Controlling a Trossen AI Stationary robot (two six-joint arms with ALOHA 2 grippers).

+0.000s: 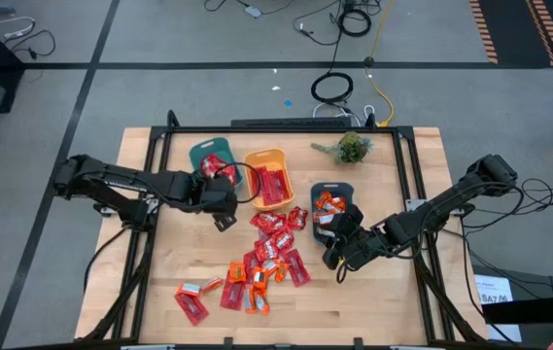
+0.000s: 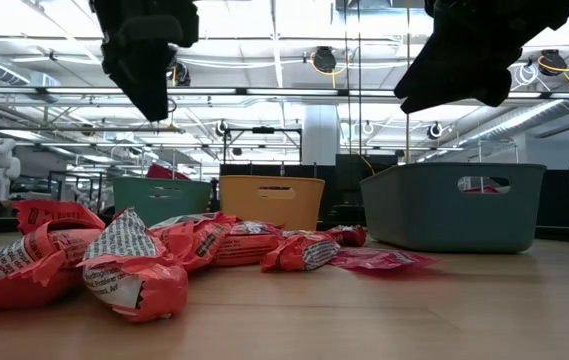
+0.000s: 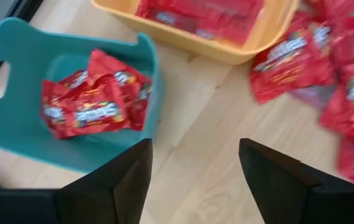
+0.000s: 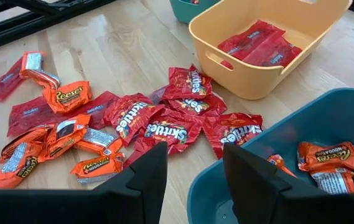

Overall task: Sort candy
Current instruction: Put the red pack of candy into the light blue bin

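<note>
Pale wooden tabletop (image 1: 373,301) carries shiny red and orange wrapped candies (image 1: 266,255) at frame centre. Left gripper (image 1: 224,204), fingers spread and empty, hovers beside teal plastic bin (image 1: 201,153), upper left: release step judged complete. Next: fetch another candy. Right gripper (image 1: 337,255), parted, empty.

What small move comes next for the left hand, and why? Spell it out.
Probably swing the left hand back toward the loose candy pile for another piece. Its fingers stand open and empty beside the teal bin, where red packets already lie, while many candies remain unsorted on the table. The right hand hangs near the darker bin.
</note>
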